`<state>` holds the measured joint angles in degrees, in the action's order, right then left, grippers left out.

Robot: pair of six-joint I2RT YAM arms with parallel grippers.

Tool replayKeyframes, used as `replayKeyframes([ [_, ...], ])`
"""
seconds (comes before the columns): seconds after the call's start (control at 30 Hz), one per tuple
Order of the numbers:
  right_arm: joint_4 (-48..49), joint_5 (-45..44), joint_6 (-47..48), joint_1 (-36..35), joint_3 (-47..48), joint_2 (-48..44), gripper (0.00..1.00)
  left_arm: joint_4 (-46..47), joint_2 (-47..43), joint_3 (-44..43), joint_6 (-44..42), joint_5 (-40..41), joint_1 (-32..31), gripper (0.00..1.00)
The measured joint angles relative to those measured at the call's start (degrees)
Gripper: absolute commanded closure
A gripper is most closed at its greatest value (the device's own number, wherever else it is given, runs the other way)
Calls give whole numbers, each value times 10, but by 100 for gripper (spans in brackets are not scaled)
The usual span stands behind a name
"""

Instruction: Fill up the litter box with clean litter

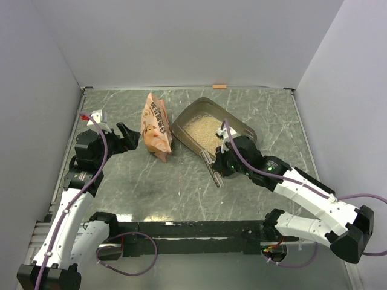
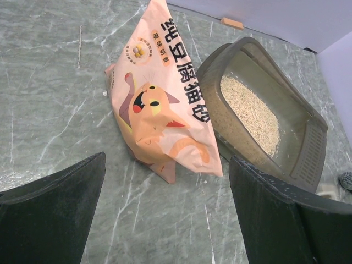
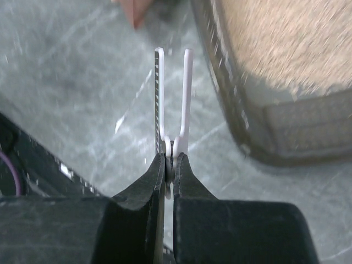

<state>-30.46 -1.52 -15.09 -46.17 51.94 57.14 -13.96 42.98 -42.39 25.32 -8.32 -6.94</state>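
Crinkly printed bag (image 2: pixel 159 110), smooth translucent plastic litter box (image 2: pixel 300 137), grainy pale litter (image 2: pixel 250 113), scuffed marble-look table (image 2: pixel 49 82).

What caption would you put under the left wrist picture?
Left gripper, jaws open, faces an orange cat-printed litter bag beside the litter box holding pale litter.

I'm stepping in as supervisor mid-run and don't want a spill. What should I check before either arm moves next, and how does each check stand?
1. Litter in the litter box: ok, clean litter covers part of its floor.
2. Orange bag clear of both grippers: ok, it lies on the table beside the box, unheld.
3. Left gripper ready to grasp: ok, open, empty, facing the bag.
4. Right gripper free: not ok, shut on a thin white tool.
5. Bag's mouth open or closed: cannot tell.
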Motion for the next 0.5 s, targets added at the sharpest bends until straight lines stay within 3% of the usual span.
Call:
replayKeyframes([
  [0.07,-14,18,0,-1,-9,2,100,0,0,0,0,-1,0,3],
  [0.2,-30,47,-8,-5,-51,10,86,0,3,0,0,-6,0,3],
  [0.37,-33,48,-37,-6,-97,50,79,0,4,0,0,-9,0,3],
  [0.47,-29,45,-57,-6,-115,70,71,0,5,0,0,-9,0,3],
  [0.5,-27,43,-62,-6,-117,75,64,0,7,0,0,-9,0,3],
])
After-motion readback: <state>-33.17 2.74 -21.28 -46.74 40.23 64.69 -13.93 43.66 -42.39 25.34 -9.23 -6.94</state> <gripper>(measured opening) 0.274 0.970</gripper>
